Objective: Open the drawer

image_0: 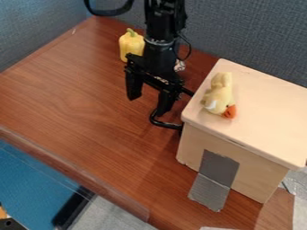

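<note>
Drawer handle (164,124) just beside one tip of the spread fingers (164,102), contact unclear.

Toy duck (220,92) atop the box (264,112) on the table (84,99), pepper (130,45) behind-left

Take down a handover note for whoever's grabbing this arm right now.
Gripper: open, holding nothing, right by the black handle; whether they touch, I can't tell.
Handle: low on the side of the wooden box facing the gripper. Plush toy lies on top.
Done: gripper at the handle; drawer appears shut.
Left: catch the handle, pull the drawer out.
</note>
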Robot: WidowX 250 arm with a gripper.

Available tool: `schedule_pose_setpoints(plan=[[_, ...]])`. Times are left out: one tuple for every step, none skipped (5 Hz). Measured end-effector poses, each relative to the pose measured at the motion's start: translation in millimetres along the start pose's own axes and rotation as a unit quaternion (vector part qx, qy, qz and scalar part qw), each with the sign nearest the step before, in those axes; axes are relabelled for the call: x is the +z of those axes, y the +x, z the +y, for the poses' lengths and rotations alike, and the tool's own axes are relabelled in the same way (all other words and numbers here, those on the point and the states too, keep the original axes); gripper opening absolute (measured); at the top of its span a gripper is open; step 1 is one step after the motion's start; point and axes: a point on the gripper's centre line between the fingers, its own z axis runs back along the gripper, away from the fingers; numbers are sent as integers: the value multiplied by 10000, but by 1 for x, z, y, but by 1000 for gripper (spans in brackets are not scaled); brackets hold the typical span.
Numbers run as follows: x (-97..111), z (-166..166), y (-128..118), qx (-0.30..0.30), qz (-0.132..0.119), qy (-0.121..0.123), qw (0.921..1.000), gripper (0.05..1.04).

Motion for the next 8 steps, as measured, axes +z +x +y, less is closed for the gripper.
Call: schedule_pose_setpoints(plan=[[-9,2,9,84,57,19,9999,1001],[-16,5,18,159,86,68,9998,964],[-15,8,20,261,110,152,9995,691],[-15,11,19,248,159,247,9993,406],[-15,21,16,320,234,376,9985,186],[-14,38,12,456,250,473,9975,117],[-13,64,3,650,320,648,9953,111],[-13,86,-6,844,393,721,9930,111]])
